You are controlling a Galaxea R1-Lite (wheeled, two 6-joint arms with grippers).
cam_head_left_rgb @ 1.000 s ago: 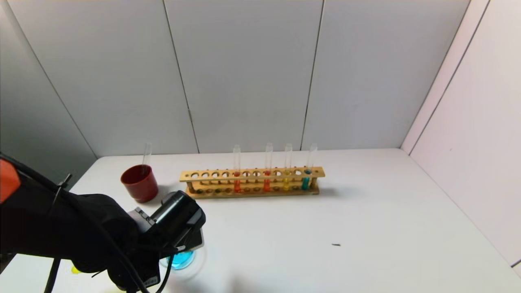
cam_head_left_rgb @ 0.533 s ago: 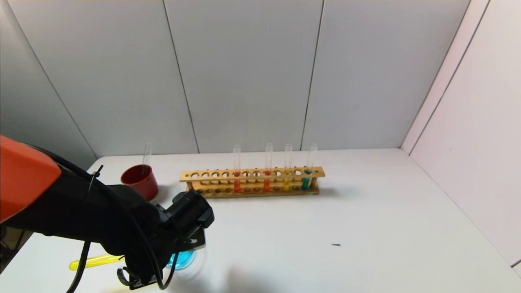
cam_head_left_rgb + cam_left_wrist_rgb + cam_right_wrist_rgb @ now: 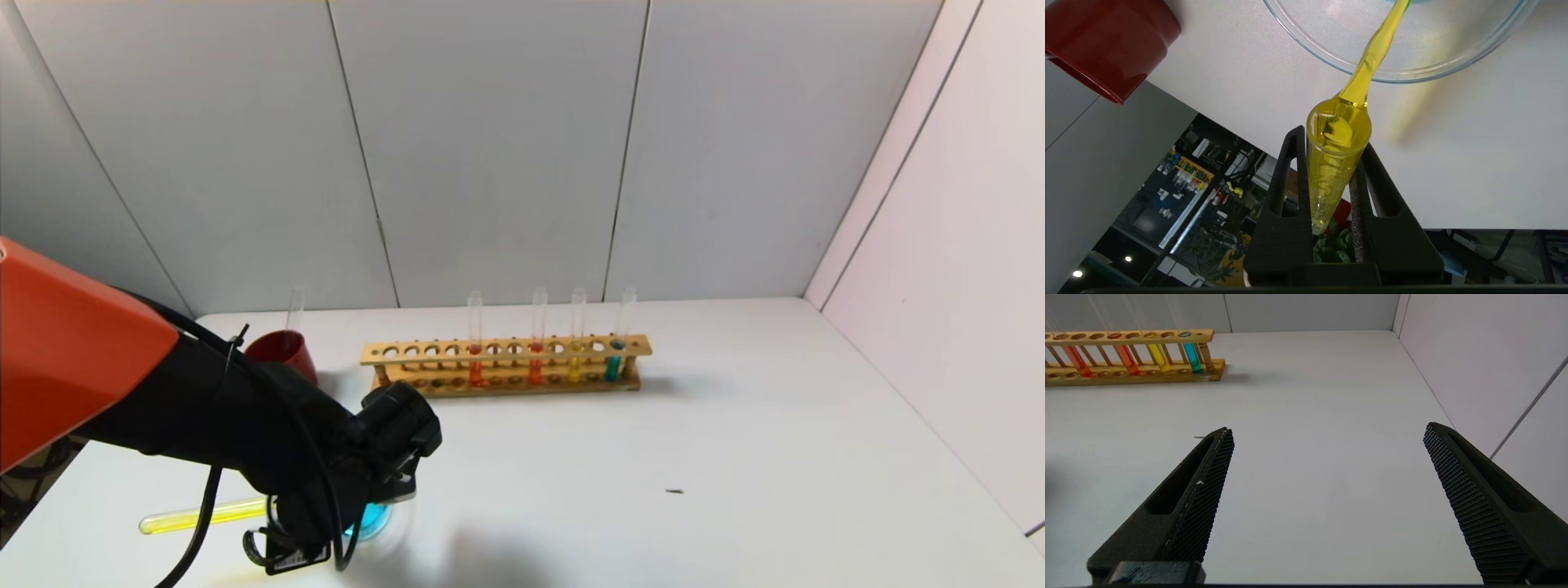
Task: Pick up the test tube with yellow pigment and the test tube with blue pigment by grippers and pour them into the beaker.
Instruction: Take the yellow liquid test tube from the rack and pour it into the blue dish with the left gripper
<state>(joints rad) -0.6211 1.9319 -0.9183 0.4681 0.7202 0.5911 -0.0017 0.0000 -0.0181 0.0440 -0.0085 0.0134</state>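
- Left gripper [image 3: 1331, 163] is clamped on the yellow tube [image 3: 1337, 163], which lies tilted between its fingers, mouth over the beaker [image 3: 1331, 57] rim.
- Yellow liquid streams into the beaker.
- Right gripper [image 3: 1327, 469] hovers spread wide above the table [image 3: 1310, 416].

— How many tubes are you counting?
— I am counting six. Four are standing in the rack [image 3: 506, 349]: a first orange tube [image 3: 476, 367], a second orange tube [image 3: 535, 367], an upright yellow tube [image 3: 575, 363] and a green-blue tube [image 3: 614, 363].
— And the other two?
— One clear tube [image 3: 294, 306] is sticking out of the red cup [image 3: 286, 347]. One sideways yellow tube [image 3: 200, 516] is sitting in the left gripper [image 3: 1333, 139].
— How many cups and racks?
— I am seeing one red cup, one rack and one beaker [image 3: 380, 516].
— And grippers?
— Two, counting the right gripper [image 3: 1327, 430].
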